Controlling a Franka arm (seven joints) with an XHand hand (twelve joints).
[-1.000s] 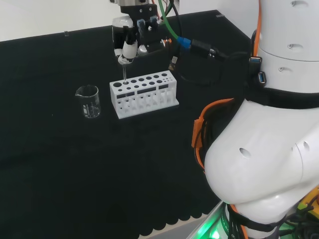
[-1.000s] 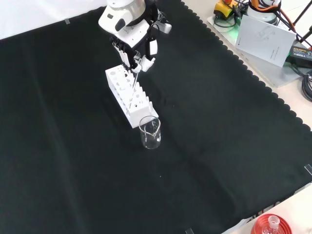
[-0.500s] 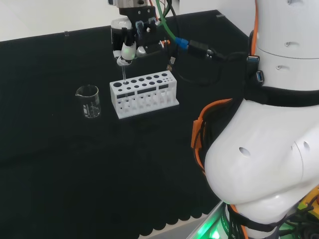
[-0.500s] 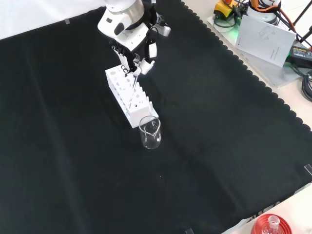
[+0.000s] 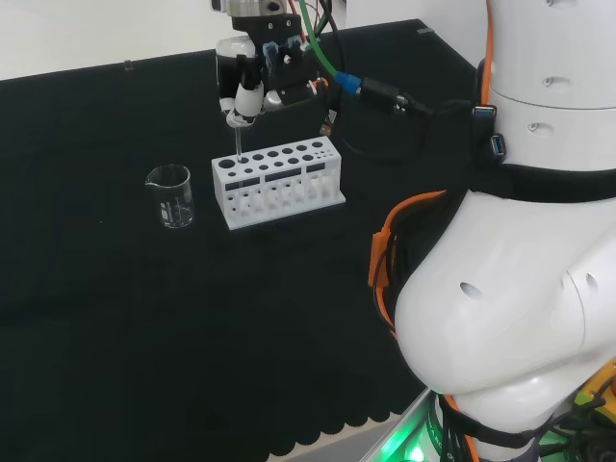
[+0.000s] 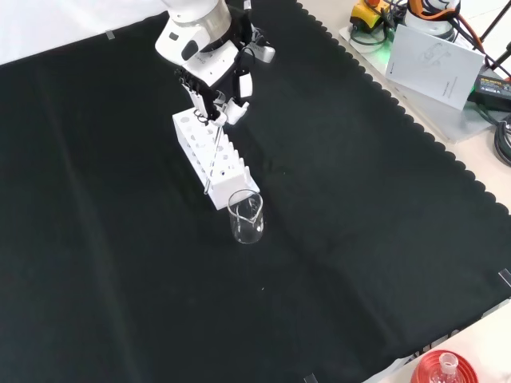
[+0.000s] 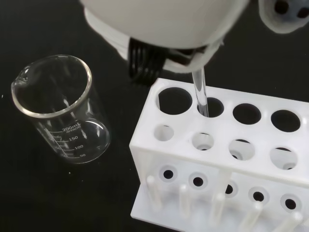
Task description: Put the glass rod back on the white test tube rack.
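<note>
Glass beaker [image 6: 247,217] empty, nearest in front view, just beside rack end | white rack [image 6: 211,158] behind it | rod [image 7: 201,94] upright, tip in a back-row hole near the beaker end | hand [image 6: 214,94] above, pinching rod top | step: insertion | next: lower straight, then release.

Even, bright light; the black cloth [image 6: 359,239] swallows shadows, and the hand [image 7: 164,19] blurs up close.
</note>
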